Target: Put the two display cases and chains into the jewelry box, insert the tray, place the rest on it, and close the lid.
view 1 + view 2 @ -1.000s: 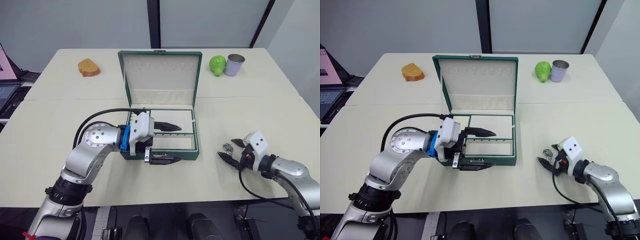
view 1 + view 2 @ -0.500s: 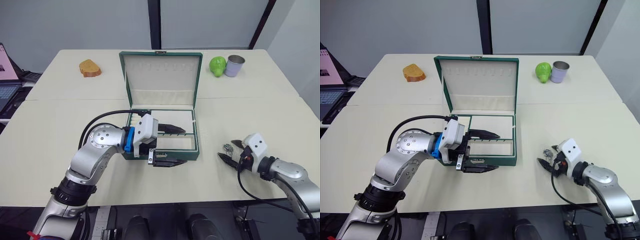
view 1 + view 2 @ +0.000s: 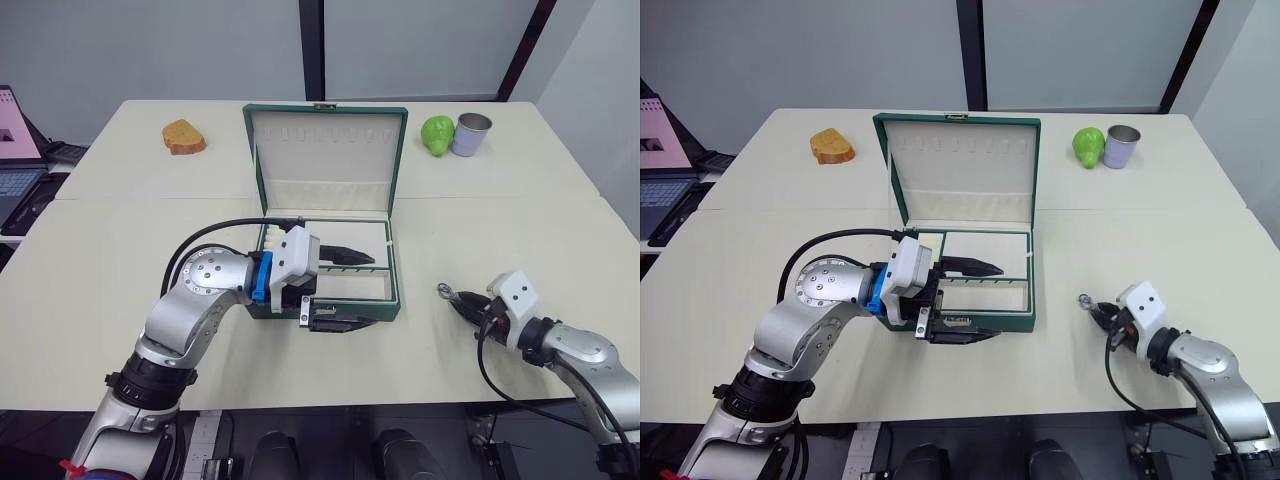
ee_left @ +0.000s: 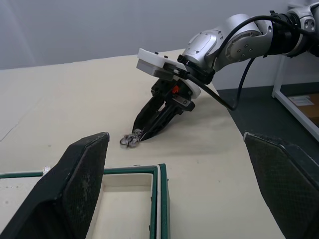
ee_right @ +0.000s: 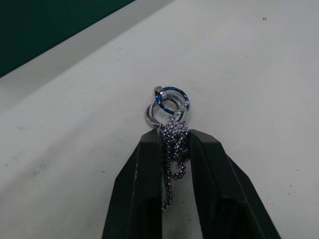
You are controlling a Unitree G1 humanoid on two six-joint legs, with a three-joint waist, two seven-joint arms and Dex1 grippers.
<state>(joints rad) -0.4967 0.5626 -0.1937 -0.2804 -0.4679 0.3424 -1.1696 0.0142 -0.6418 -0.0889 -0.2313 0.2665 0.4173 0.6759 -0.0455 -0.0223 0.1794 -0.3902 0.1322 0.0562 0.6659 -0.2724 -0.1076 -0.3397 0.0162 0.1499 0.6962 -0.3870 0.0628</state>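
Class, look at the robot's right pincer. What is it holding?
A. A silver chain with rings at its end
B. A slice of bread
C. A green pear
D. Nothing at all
A: in the right wrist view the right pincer is closed on a silver chain, whose rings stick out past the fingertips just above the table.

A cream table (image 3: 120, 230) fills most of the frame — a seam runs across its middle. Behind it, pale grey wall panels (image 3: 150, 45) meet dark vertical dividers (image 3: 311, 48) at top centre and upper right.
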